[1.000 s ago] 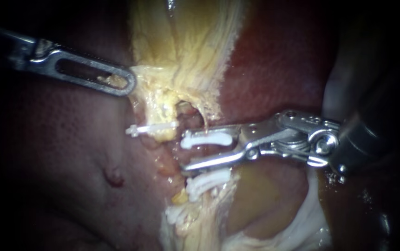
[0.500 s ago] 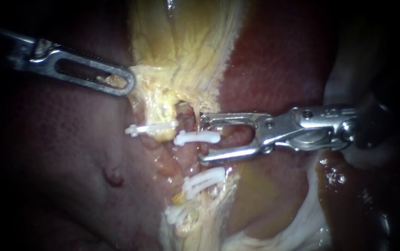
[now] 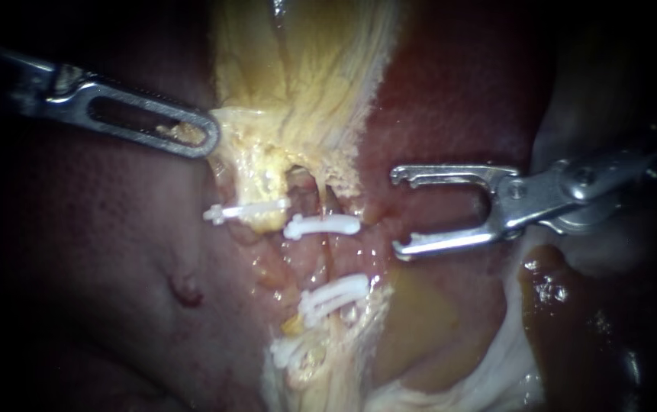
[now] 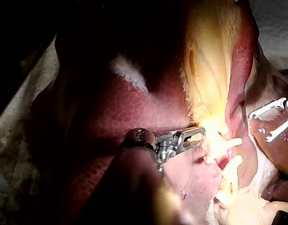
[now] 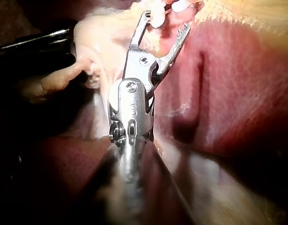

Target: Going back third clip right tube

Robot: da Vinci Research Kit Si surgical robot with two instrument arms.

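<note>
My right instrument stands open and empty over the dark red liver, to the right of the clipped tubes. A white clip lies across the thin right tube, with another white clip lower down. A further clip crosses the tissue to the left. My left instrument is shut on the yellow gallbladder tissue at its neck. In the left wrist view its jaws hold that tissue, with the open right instrument beyond. The right wrist view shows the open jaws just short of the clips.
Pale yellowish tissue with another white clip runs down below the tubes. Whitish membrane and wet brown tissue lie under the right instrument's shaft. Liver surface fills the left side.
The right instrument has drawn back to the right, off the tube, its open jaws now empty. The clip it carried stays on the right tube. The left instrument has not moved.
</note>
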